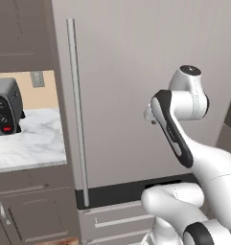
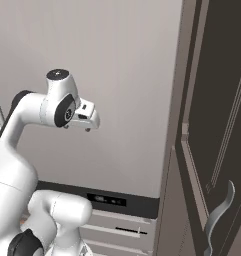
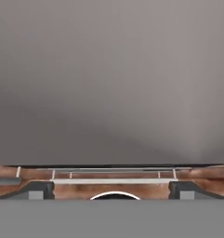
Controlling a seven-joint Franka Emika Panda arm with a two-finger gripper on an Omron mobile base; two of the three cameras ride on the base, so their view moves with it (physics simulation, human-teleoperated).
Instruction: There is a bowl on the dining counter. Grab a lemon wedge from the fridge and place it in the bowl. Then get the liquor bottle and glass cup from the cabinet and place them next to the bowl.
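The tall grey-beige fridge (image 1: 136, 72) stands right in front of me with its door shut. Its long silver bar handle (image 1: 76, 110) runs down the door's left edge, and the bottom drawer (image 1: 117, 221) lies below a dark band. My gripper (image 3: 112, 190) is raised in front of the door (image 2: 122, 75), a little apart from it, open and holding nothing. Its fingertips (image 3: 36, 189) stand wide apart in the hand view, which looks down the door at the drawer's front. The bowl, lemon wedge, liquor bottle, glass cup and dining counter are out of view.
Left of the fridge, a grey toaster (image 1: 4, 107) sits on a white marble counter (image 1: 35, 143) over brown lower cupboards (image 1: 30, 215). Close on the right, a dark brown door (image 2: 217, 100) with a curved silver handle (image 2: 219, 215) is shut.
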